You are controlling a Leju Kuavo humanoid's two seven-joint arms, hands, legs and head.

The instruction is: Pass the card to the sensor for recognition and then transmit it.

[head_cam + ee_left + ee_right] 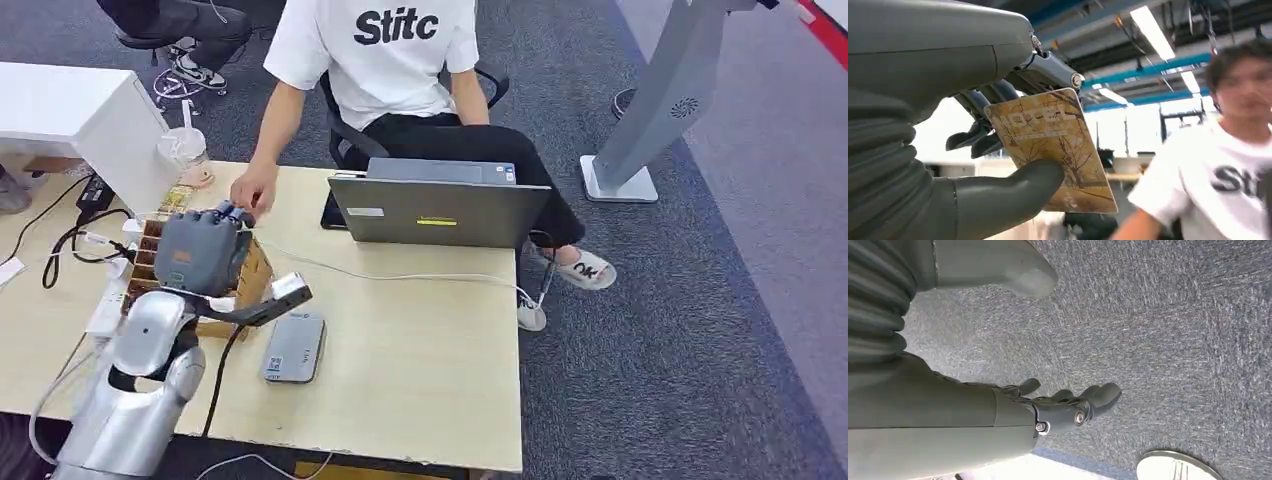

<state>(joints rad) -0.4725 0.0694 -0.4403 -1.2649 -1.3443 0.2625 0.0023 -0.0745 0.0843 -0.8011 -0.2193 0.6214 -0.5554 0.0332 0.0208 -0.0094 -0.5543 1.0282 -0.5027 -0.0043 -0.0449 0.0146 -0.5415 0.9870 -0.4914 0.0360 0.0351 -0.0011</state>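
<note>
My left hand [200, 252] is raised over the left part of the wooden table [420, 360], above a brown slotted card box [250, 285]. In the left wrist view that hand [973, 150] pinches a yellow-brown patterned card [1053, 150] between thumb and fingers. A grey flat sensor [294, 347] lies on the table just right of my forearm. A person's hand [254, 190] reaches close to my left hand's fingertips. My right hand [1068, 405] hangs over grey carpet with fingers loosely apart and nothing in it.
A seated person in a white T-shirt [385, 50] faces me across the table behind a grey laptop [440, 205]. A plastic cup [182, 150], cables [70, 245] and a white box [80, 115] crowd the far left. A grey stand [650, 120] rises on the carpet at right.
</note>
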